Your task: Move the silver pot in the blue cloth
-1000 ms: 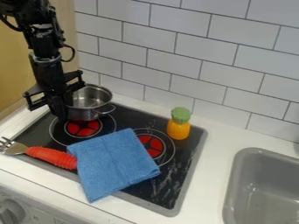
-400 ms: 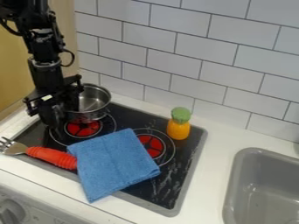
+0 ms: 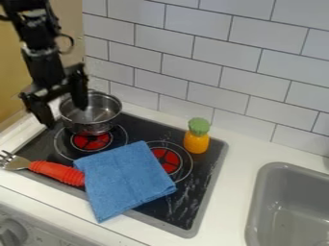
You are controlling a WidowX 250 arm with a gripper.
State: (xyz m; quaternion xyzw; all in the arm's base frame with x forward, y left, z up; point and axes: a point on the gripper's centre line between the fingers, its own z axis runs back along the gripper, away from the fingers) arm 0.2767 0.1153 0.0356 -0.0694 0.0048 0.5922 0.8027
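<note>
"Getting a good bite on the rim is the job now, I'd say. How would you bring the gripper (image 3: 62,103) in?"

"Straight down a little, with the pot's side wall midway between the fingers, then close squarely. Off centre, it might tip the pot or shove it along."

"And how does the gripper stand?"

"Its fingers (image 3: 80,91) are well apart. One is over the pot's opening, the other outside the wall. Nothing looks clamped; whether either one touches the metal, I can't tell."

"So the silver pot (image 3: 90,126) is right there?"

"Right at the gripper, upright on the burner (image 3: 90,141) just below it. Once it's held, lift it level and clear before going sideways, because a one-sided hold may let it swing."

"What's farther out?"

"Down from the gripper lies the red-handled fork (image 3: 61,173), its handle end at the cloth's edge. Then, down and to the right, the blue cloth (image 3: 125,180), spread over part of the stove. Lower the pot gently there, near the middle, so the fabric doesn't bunch."

"Anything beyond?"

"The orange bottle (image 3: 196,142) stands past the pot, right of the gripper, so keep the swing short of it. Farthest off is the grey sink (image 3: 255,206)."
</note>
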